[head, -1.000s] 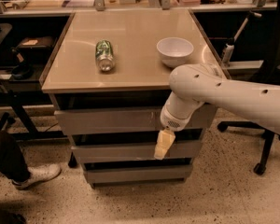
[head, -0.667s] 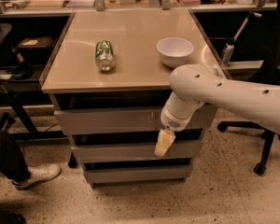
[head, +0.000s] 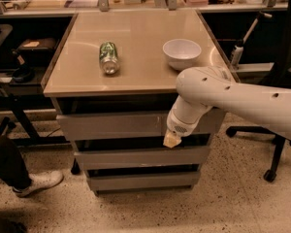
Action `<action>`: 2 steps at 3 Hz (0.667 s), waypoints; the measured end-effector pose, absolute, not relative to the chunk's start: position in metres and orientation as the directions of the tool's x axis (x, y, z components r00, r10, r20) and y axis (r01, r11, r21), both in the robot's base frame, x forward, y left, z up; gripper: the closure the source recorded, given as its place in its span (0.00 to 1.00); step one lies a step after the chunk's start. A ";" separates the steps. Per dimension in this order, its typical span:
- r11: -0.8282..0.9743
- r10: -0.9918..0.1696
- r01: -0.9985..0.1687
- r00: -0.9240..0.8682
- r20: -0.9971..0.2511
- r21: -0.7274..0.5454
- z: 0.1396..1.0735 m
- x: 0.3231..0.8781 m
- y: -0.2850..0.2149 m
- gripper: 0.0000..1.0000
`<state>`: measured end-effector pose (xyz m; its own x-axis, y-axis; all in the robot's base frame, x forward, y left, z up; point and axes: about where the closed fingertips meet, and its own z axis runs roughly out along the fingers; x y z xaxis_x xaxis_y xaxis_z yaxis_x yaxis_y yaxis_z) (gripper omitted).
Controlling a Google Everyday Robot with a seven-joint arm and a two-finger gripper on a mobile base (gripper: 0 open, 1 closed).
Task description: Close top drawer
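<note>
We are seeing the gripper (head: 172, 140) hanging at the lower edge of the top drawer (head: 111, 125), right of centre, unable to tell its grip state, while the drawer is sitting just under the tabletop (head: 136, 33) that is carrying a green can (head: 108, 57) and a white bowl (head: 182, 53).

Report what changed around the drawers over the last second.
The gripper partly closed, its tip now by the lower edge of the top drawer. Nothing was grasped or released. The drawer, still partly open, the can and the bowl stayed put.
</note>
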<state>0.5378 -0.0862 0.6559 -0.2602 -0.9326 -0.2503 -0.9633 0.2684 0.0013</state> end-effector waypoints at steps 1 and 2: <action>0.273 -0.935 -0.962 -0.263 -0.239 -0.009 0.652 0.549 -0.077 0.94; 0.293 -0.934 -0.955 -0.275 -0.227 -0.051 0.655 0.584 -0.061 1.00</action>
